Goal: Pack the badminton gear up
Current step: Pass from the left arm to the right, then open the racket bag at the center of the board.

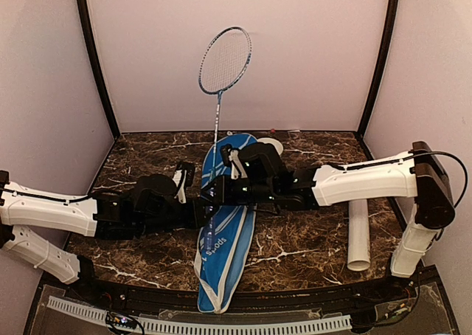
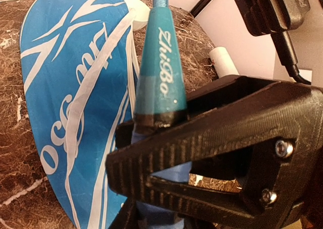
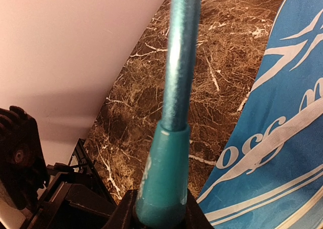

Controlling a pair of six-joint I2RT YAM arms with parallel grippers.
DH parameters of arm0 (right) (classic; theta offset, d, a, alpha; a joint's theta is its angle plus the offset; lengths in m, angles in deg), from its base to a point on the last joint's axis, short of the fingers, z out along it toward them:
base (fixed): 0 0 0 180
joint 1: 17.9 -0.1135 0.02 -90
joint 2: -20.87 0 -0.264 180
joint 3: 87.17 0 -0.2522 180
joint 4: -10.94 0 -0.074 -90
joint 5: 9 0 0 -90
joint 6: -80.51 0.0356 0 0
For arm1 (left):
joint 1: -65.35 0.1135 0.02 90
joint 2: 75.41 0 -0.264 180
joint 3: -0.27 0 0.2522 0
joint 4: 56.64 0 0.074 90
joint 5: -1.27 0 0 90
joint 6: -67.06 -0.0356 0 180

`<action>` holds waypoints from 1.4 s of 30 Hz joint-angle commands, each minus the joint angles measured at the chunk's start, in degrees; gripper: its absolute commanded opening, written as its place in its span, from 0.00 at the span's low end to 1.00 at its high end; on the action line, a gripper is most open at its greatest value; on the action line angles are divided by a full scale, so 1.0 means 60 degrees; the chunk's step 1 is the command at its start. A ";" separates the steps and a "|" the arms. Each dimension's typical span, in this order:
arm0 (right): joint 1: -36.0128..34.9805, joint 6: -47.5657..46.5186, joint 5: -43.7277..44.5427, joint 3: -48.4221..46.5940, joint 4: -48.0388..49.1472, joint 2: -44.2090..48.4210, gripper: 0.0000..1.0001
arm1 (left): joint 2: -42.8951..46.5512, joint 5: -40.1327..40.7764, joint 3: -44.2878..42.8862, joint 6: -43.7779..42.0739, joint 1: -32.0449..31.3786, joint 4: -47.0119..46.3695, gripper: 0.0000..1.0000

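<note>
**While gripped, the racket [image 2: 160,88] stands over the cover [image 1: 232,246]**

The blue, white-trimmed cover runs from the desk's [image 1: 295,239] near edge to its far edge. Above it, the left tool [image 1: 203,206] and right tool [image 1: 220,189] each pinch the racket's blue handle. Its thin shaft and blue-framed head rise beyond.

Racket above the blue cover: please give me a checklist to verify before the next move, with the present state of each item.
1. The left gripper is shut on the racket: ok.
2. The right gripper grips the racket's cone firmly: cannot tell.
3. The cover lies beneath the racket's handle: ok.
4. The cover's opening is unzipped: cannot tell.
5. The tube lies apart from the cover: ok.
</note>
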 commanded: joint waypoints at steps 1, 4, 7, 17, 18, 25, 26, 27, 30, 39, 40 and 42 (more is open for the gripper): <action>-0.0071 -0.0273 0.0331 -0.0077 0.0000 -0.0057 0.00 | 0.0122 -0.0033 -0.0230 -0.0009 -0.0055 -0.0536 0.00; -0.0068 -0.0272 0.0630 0.0032 0.0000 0.0094 0.00 | 0.0157 -0.0072 -0.0178 -0.0042 -0.0055 -0.0540 0.10; -0.0064 -0.0253 0.0916 0.0210 0.0031 0.0310 0.00 | 0.0268 -0.0088 -0.0047 -0.0123 -0.0054 -0.0499 0.29; 0.0223 -0.0341 0.1920 0.1362 -0.0097 0.1507 0.00 | 0.0972 -0.0034 0.0086 -0.1198 -0.0055 0.0268 0.78; 0.0269 -0.0369 0.2017 0.1462 -0.0209 0.1525 0.00 | 0.1052 0.0008 0.0068 -0.1289 -0.0055 0.0401 0.79; 0.0659 -0.0449 0.2441 0.2611 -0.0961 0.2908 0.00 | 0.1541 0.0268 0.0214 -0.1695 -0.0055 0.0506 0.81; 0.0719 -0.0423 0.2443 0.2812 -0.1082 0.3130 0.00 | 0.1504 0.0326 0.0210 -0.1672 -0.0055 0.0545 0.82; 0.0778 -0.0385 0.2448 0.3018 -0.1193 0.3348 0.00 | 0.1426 0.0343 0.0164 -0.1716 -0.0055 0.0608 0.82; 0.0949 -0.0259 0.2411 0.3622 -0.1584 0.4005 0.00 | 0.0872 0.0350 -0.0329 -0.1825 -0.0055 0.1104 0.80; 0.1454 0.0058 0.1638 0.5193 -0.2823 0.5888 0.00 | -0.1672 0.0092 -0.2355 -0.2104 -0.0069 0.2644 0.68; 0.1485 0.0102 0.1612 0.5295 -0.2965 0.6051 0.00 | -0.1932 0.0096 -0.2482 -0.2104 -0.0080 0.2694 0.68; 0.1523 0.0225 0.1585 0.5507 -0.3214 0.6386 0.00 | -0.2287 0.0161 -0.2696 -0.2168 -0.0117 0.2783 0.68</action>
